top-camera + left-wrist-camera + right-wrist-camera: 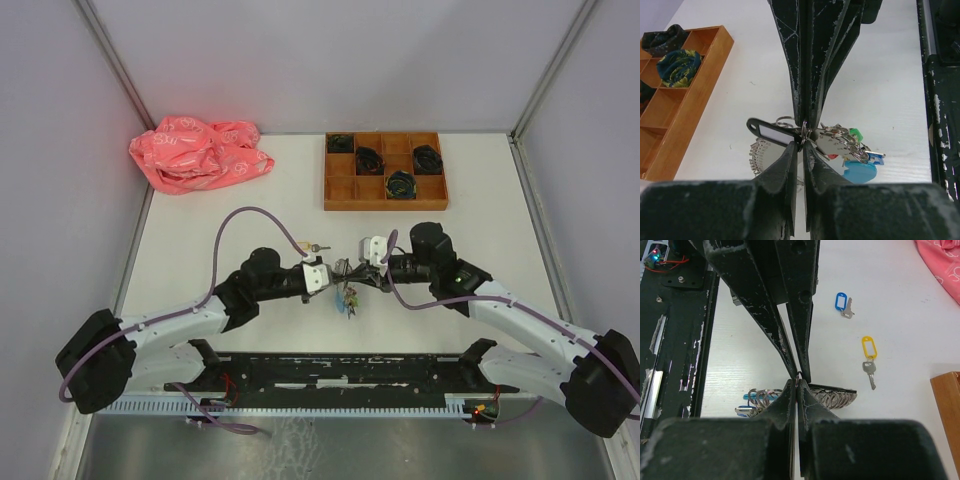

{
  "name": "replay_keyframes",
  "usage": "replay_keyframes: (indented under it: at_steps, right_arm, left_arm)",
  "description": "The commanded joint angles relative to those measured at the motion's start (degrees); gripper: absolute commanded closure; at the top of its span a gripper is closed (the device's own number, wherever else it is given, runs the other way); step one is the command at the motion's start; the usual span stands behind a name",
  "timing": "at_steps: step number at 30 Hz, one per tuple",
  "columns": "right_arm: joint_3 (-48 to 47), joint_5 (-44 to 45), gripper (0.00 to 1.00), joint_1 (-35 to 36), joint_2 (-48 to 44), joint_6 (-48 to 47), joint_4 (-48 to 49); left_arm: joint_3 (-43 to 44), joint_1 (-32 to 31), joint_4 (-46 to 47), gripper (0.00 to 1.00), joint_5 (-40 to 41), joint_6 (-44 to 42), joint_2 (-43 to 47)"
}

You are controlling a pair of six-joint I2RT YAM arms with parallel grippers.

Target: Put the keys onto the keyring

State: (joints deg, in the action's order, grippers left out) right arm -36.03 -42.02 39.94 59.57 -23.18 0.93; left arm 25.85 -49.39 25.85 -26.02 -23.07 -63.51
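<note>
**Keyring held at both ends: preparing to thread a key**

The keyring [837, 134] hangs above the worktop [290, 190] on the near side of the tray [385, 204], well apart from it. The left end effector [800, 144] is clamped on a thin wire loop of the ring. The right end effector [797, 385] meets it tip to tip, jaws pressed together on the same loop. The yellow-tagged key [869, 357] and the blue-tagged key [842, 304] lie loose on the worktop off the tray's near left corner, apart from each other. Neither is on the ring.

Recommended practice:
1. Hold the loop firmly with one end effector; the hanging bunch is likely to swing and twist the wire.
2. Release with the other only once the ring hangs steady.
3. Pick a loose key by its tag, leaving the hole clear for threading
</note>
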Motion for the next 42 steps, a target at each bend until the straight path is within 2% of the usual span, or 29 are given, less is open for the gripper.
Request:
replay_keyframes:
  at_steps: [1, 4, 8, 13, 22, 25, 31, 33, 35, 39, 42]
  right_arm:
    - [-0.1, -2.9, 0.99, -0.2, -1.5, 2.3, 6.8]
    - [0.2, -3.2, 0.99, -0.2, -1.5, 2.7, 7.3]
    - [1.7, -2.9, 0.99, -0.2, -2.0, 5.0, 11.6]
    - [5.8, 0.2, 0.99, -0.4, -2.9, 10.9, 24.5]
    - [10.1, 4.5, 0.99, -0.4, -1.5, 17.5, 39.3]
    - [10.7, 5.1, 0.99, -0.4, -0.3, 18.9, 42.7]
    - [15.1, 9.1, 0.99, -0.3, 3.7, 23.1, 55.9]
    - [15.5, 9.1, 1.00, -0.3, 3.6, 23.2, 55.4]
    - [15.3, 8.8, 0.99, -0.3, 2.0, 22.2, 51.0]
    - [12.9, 8.2, 0.98, -0.2, -3.6, 16.2, 32.1]
    - [11.0, 7.4, 0.95, -0.2, -5.9, 13.3, 22.2]
  left_arm:
    - [1.0, -0.2, 2.7, 0.88, -1.2, -2.0, -1.1]
    - [1.0, -0.2, 3.6, 0.97, -1.6, -1.7, -1.3]
    - [0.6, -0.2, 4.9, 0.97, -2.3, -0.7, -1.4]
    - [-0.7, -0.2, 6.8, 0.97, -4.1, 1.3, -1.6]
    - [-3.1, -0.2, 10.5, 0.97, -5.1, 4.5, -3.4]
    - [-4.8, -0.3, 16.5, 0.97, -3.3, 8.5, -3.7]
    - [-6.8, -0.4, 32.9, 0.97, -0.5, 17.9, -7.3]
    - [-6.8, -0.3, 33.7, 0.97, 0.8, 18.9, -7.8]
    - [-6.7, -0.3, 30.9, 0.97, 3.6, 18.0, -6.3]
    - [-5.9, -0.3, 21.4, 0.97, 8.1, 13.2, -1.8]
    - [-5.3, -0.3, 17.3, 0.97, 8.7, 11.4, 0.2]
